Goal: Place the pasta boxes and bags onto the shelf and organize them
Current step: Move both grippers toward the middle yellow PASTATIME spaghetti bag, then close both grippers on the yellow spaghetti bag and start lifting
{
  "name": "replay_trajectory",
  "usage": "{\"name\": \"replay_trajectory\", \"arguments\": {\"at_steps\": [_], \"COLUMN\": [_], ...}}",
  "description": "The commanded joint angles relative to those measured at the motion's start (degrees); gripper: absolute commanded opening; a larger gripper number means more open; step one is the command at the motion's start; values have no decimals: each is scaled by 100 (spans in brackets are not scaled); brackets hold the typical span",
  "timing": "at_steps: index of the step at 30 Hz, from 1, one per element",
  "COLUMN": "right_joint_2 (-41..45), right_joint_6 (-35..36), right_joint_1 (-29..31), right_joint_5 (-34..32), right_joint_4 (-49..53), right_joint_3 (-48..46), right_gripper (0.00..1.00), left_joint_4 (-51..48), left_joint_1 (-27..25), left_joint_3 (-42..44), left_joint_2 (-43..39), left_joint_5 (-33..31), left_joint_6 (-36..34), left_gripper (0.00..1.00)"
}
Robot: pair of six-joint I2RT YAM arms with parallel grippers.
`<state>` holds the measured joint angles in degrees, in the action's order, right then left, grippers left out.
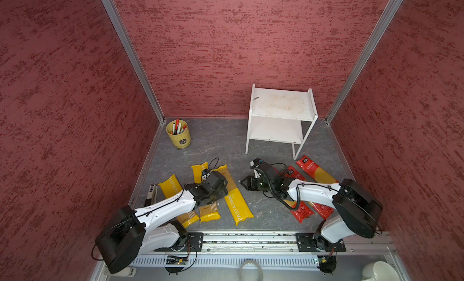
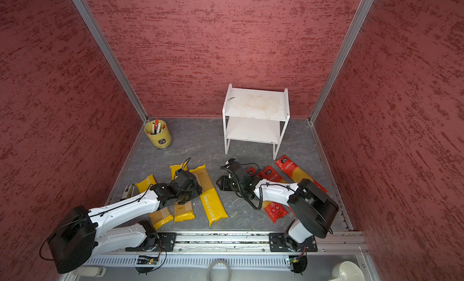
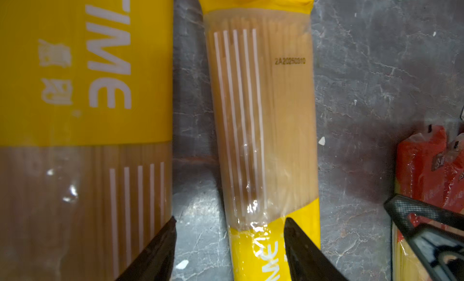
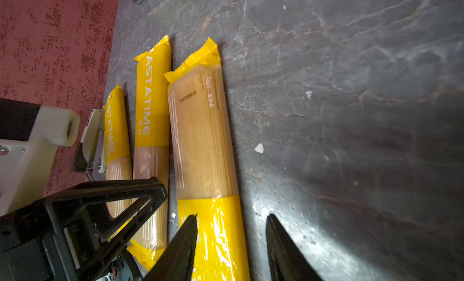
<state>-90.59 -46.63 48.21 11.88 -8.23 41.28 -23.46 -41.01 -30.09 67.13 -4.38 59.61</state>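
Three yellow PASTATIME packs lie on the grey floor: a left one (image 1: 170, 185), a middle one (image 1: 209, 213) and a right one (image 1: 238, 204) (image 3: 263, 116) (image 4: 203, 141). Three red packs (image 1: 316, 173) (image 1: 301, 212) (image 1: 293, 173) lie to the right, partly under my right arm. The white shelf (image 1: 281, 104) (image 2: 256, 104) stands bare at the back. My left gripper (image 1: 216, 189) (image 3: 229, 242) hovers open, one finger over the right yellow pack and one at the middle pack's edge. My right gripper (image 1: 243, 183) (image 4: 231, 242) is open beside that same pack, one finger over it and one over the floor.
A yellow-green cup of pens (image 1: 178, 134) stands at the back left. A small black-and-white object (image 1: 152, 192) lies by the left wall. A white mug (image 1: 379, 272) and a tape roll (image 1: 251, 269) sit beyond the front rail. Red walls close in three sides.
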Motion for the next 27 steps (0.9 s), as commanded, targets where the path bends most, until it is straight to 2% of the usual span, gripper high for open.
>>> {"name": "replay_trajectory", "arguments": {"at_steps": [1,5,11,19,21,22,24,27], "right_joint_2": [-275,-579,-1218,-1396,-1443,-1471,-1532,-1670], "right_joint_6": [-300,-492,-839,-1192,-1242,-1253,-1274,-1319], "right_joint_1": [31,38,40,40,39,40,40,40], "right_joint_5": [368,526,1031,1210,1203,1170,1051,1040], "right_joint_4": [-497,-820,-1537,-2094,-2158,-2135,-2054,-2192], "right_joint_3": [135,86,151,118,104,117,165,257], "right_gripper": [46,44,38,34,35,38,43,43], "left_joint_4": [660,1166,1826,2297,2374,2447,2604,2736], "left_joint_1": [262,419,450,567,603,606,606,616], "left_joint_3": [24,188,292,369,437,468,513,489], "left_joint_2": [151,358,973,1081,1115,1116,1100,1107], "left_joint_5": [674,908,1161,1266,1341,1360,1401,1436], "left_joint_6": [-45,-15,-20,-180,-191,-180,-157,-165], "left_gripper": [68,66,57,28,22,21,20,19]}}
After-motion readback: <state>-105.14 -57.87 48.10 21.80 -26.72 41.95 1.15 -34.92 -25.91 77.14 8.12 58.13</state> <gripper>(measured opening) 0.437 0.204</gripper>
